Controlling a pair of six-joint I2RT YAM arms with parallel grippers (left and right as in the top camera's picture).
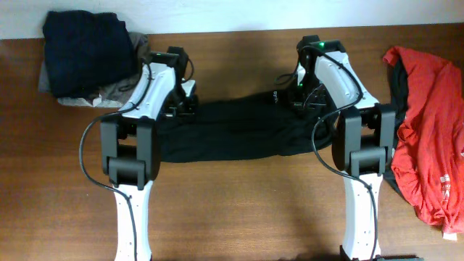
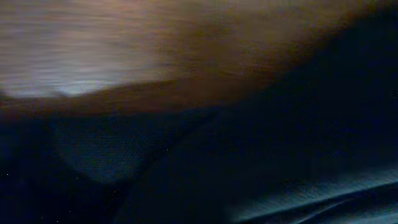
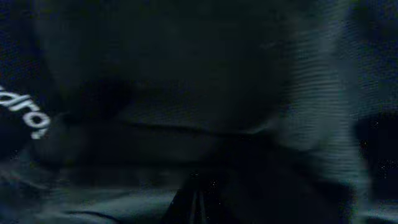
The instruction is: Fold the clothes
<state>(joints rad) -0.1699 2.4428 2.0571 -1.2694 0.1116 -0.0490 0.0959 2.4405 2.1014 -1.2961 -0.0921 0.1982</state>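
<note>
Two arms are down on the table [image 1: 239, 210], one at each end of the black garment [image 1: 232, 130]. It lies mid-table, drawn out in a long band from left to right between them, flat on the wood.

Left gripper [image 1: 183, 104] sits on the garment's upper left corner, jaws shut. The overhead view hides its tips under the wrist. The left wrist view is badly blurred, with brown wood across the top and dark cloth filling the rest right up against the lens. It looks pinched onto the fabric, though the pinch itself is not clearly visible.

Right gripper [image 1: 299, 100] is at the upper right corner and is closed as well. Its wrist view is nearly all black cloth in folds, pressed close, with white lettering [image 3: 28, 115] at the left edge. From above, that same print shows just left of the gripper, on the garment's top edge.

Over in the far left corner there's a navy garment [image 1: 87, 43] heaped on a grey garment [image 1: 116, 90], just beside the left arm. Well apart on the right side, a red garment [image 1: 431, 123] lies spread out loose, past the right arm.
</note>
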